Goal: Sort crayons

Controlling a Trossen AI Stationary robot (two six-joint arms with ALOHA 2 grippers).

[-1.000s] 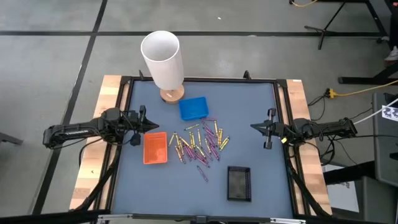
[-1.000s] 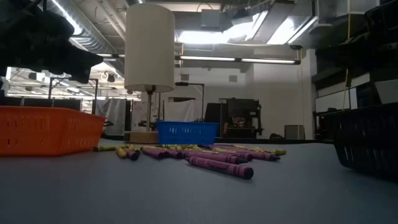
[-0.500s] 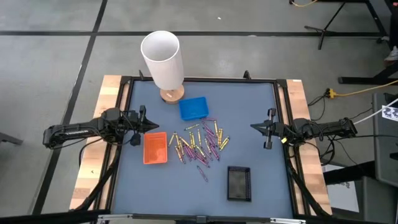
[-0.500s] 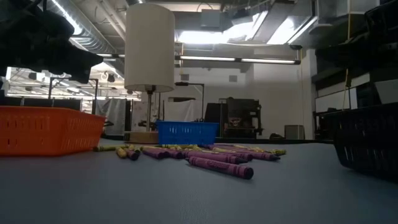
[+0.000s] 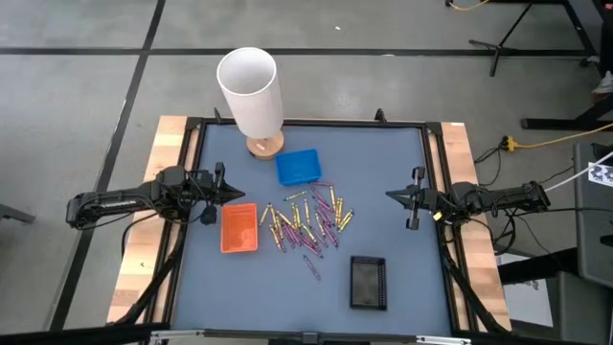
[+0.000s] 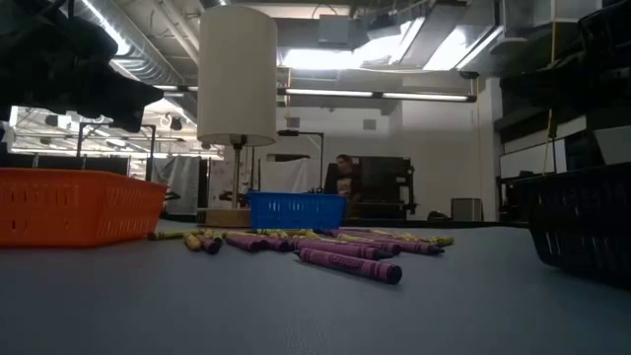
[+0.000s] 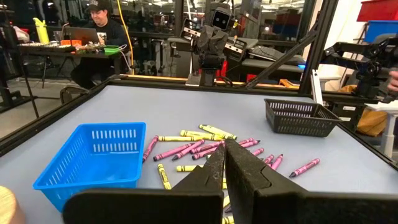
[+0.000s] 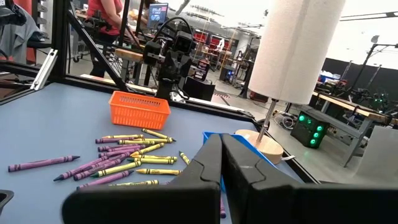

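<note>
Two arms reach in over the blue-grey table (image 5: 383, 182) from opposite edges, each stretched out roughly level and pointing toward the middle. The left gripper (image 5: 237, 195) hangs over the left edge of the mat, just beside the orange tray (image 5: 239, 228), with its fingers (image 7: 208, 177) pressed together on nothing. The right gripper (image 5: 391, 195) sits opposite, near the right edge and well apart from any object, its fingers (image 8: 211, 163) likewise closed and empty. Between the two grippers lie the crayons (image 5: 306, 223), a loose scatter of yellow, orange-gold and purple-pink sticks in the middle of the table, to the right of the orange tray and just in front of the blue tray (image 5: 298, 166). One purple crayon (image 5: 311, 266) lies apart from the pile, nearer the black tray (image 5: 368, 282), which sits toward the front right. No tray shows a crayon inside from above. At the far edge, just beside the blue tray, a white-shaded lamp (image 5: 251, 91) stands upright on a wooden base (image 5: 264, 146). In the low view a person (image 6: 341, 173) shows in the room behind the table, and the left wrist view shows a seated person (image 7: 94, 34) at a desk beyond it.
</note>
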